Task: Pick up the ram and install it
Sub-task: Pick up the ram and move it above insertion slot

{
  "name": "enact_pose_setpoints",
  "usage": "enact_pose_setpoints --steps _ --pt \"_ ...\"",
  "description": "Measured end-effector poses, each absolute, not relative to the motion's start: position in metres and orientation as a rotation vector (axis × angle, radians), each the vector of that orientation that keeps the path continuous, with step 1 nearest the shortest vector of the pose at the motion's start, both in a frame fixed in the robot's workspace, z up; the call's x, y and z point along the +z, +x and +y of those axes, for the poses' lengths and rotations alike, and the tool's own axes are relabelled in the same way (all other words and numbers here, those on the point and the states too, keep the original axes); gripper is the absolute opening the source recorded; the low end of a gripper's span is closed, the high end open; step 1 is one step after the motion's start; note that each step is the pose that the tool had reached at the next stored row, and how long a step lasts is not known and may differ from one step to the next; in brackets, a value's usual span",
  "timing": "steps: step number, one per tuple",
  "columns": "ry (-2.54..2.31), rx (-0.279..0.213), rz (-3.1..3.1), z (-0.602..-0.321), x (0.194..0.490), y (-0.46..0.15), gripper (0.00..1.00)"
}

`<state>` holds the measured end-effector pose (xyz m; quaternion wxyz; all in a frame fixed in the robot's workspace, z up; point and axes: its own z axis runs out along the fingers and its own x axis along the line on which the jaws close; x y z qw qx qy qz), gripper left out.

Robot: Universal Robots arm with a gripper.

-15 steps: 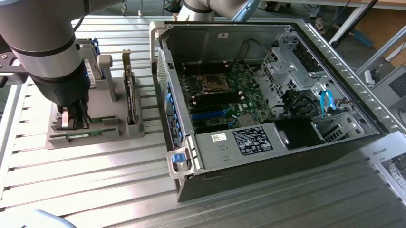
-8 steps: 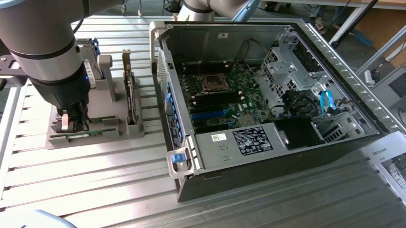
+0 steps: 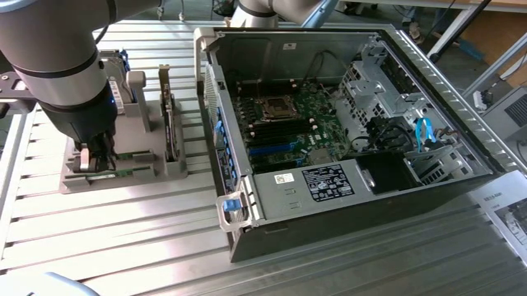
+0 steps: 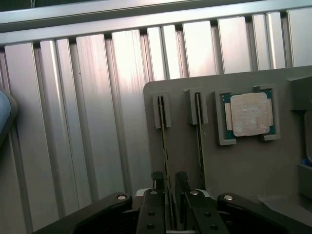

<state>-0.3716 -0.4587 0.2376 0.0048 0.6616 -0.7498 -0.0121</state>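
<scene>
In my exterior view, the holder (image 3: 123, 176) sits on the table (image 3: 123, 240) at the exterior view's left. The computer case (image 3: 461, 154) lies just beside it to the right. An expansion card (image 3: 170, 123) stands upright in the holder on the side nearest the case. Inside the case I see the motherboard (image 3: 305, 117) flat on the bottom and the power supply (image 3: 329, 182) at the near end.

The gripper (image 3: 95, 161) hangs over the holder's left part. From the wrist I see one finger on each side of the ram (image 4: 163, 126), which stands on edge in its slot. The second stick (image 4: 198, 126) stands in the next slot. The processor chip (image 4: 249, 114) lies in a recess beyond that.
</scene>
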Motion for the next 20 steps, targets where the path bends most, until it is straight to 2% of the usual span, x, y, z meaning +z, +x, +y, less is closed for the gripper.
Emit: enact_pose_setpoints --steps 20 --pt "2.087 -0.037 -2.335 -0.4587 0.2279 -0.3715 0.24"
